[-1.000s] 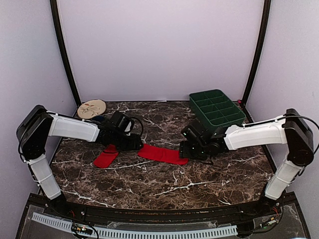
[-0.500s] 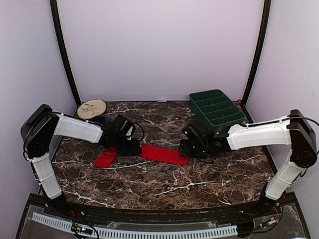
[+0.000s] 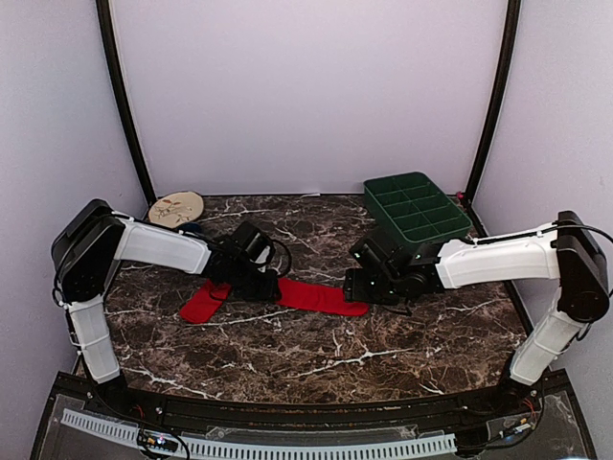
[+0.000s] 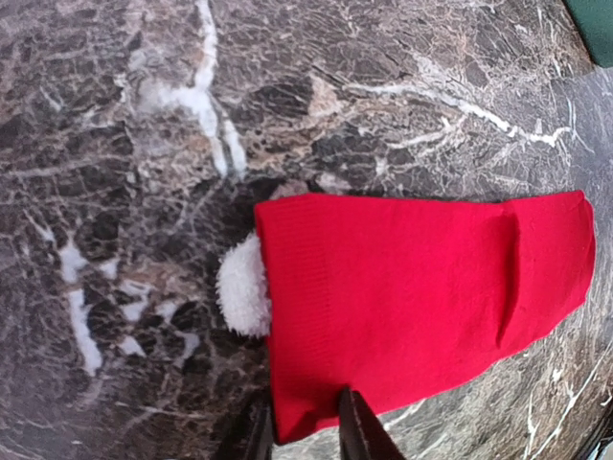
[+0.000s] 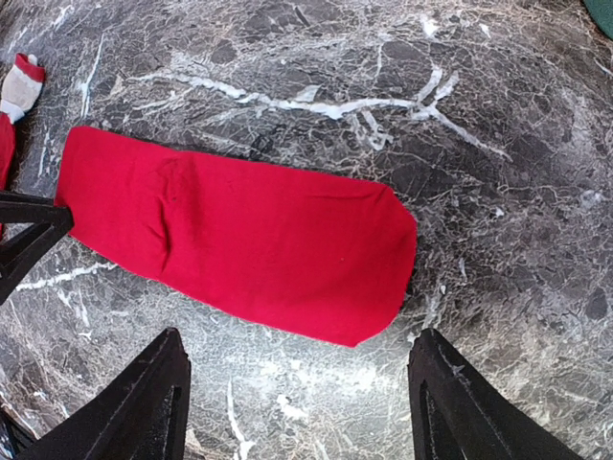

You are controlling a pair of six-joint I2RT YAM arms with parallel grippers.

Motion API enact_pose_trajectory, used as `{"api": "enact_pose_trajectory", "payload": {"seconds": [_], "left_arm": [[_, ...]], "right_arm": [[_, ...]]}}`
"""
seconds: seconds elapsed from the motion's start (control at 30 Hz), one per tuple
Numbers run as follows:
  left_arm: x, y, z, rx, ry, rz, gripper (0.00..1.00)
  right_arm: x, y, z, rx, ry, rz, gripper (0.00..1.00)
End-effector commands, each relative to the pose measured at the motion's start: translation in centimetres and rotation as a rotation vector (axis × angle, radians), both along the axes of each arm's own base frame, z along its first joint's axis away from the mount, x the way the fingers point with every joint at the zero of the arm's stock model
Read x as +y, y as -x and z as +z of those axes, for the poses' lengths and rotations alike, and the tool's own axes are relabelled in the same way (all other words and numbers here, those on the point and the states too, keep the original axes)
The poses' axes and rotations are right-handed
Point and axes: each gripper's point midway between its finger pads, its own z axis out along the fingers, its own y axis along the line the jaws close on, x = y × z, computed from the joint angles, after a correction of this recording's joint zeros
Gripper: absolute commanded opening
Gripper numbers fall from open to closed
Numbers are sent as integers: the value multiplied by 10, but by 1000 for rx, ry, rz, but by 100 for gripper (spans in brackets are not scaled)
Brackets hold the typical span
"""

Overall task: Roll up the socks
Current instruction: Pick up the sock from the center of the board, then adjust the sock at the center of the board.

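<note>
A plain red sock (image 3: 321, 297) lies flat as a long strip at the table's middle; it also shows in the left wrist view (image 4: 412, 297) and the right wrist view (image 5: 239, 249). My left gripper (image 3: 266, 286) is closing on its left end, the fingers still part open around a corner (image 4: 305, 436). A white fluffy tuft (image 4: 241, 285) sits against that end. My right gripper (image 3: 369, 291) is open and empty just above the sock's right end (image 5: 297, 337). The second sock (image 3: 201, 305) lies flat to the left; its white-and-pink cuff (image 5: 19, 86) shows in the right wrist view.
A green compartment tray (image 3: 417, 206) stands at the back right, behind the right arm. A round wooden disc (image 3: 176, 208) lies at the back left. The table top is dark marble (image 3: 316, 364).
My left gripper has moved to the right at the sock's left end, and the plain red sock has shifted slightly right. The right gripper has barely moved.
</note>
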Motion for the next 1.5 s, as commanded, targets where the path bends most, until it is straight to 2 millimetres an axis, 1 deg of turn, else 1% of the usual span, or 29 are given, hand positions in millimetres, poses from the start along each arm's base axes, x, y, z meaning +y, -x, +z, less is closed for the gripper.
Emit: {"api": "enact_pose_trajectory", "payload": {"seconds": [0.0,0.17,0.33,0.53,0.67,0.9,0.97,1.07,1.23,1.4,1.47], "left_arm": [[6,7,-8,28,-79,-28,23],[13,6,-10,22,-117,-16,14],[13,2,-5,-13,-129,-16,0],[9,-8,14,-120,-183,-53,0],[8,-11,23,-181,-238,-86,0],[11,-8,39,-286,-343,-130,0],[10,-7,46,-331,-369,-139,0],[9,-5,57,-389,-404,-155,0],[9,-5,73,-462,-439,-167,0],[11,-6,85,-485,-454,-165,0],[13,-7,86,-486,-470,-165,0]], "right_arm": [[5,-4,11,-36,-6,6,72],[4,-4,11,-37,-1,7,72],[5,-5,10,-37,6,13,72],[12,-8,8,-34,6,24,72],[19,-12,6,-31,6,23,72],[31,-21,5,-22,-48,-5,72],[32,-24,4,-15,-75,-22,72],[33,-29,3,-3,-133,-49,68],[34,-35,-1,38,-273,-92,59],[39,-41,-3,52,-339,-107,56],[43,-43,-5,57,-360,-107,54]]}}
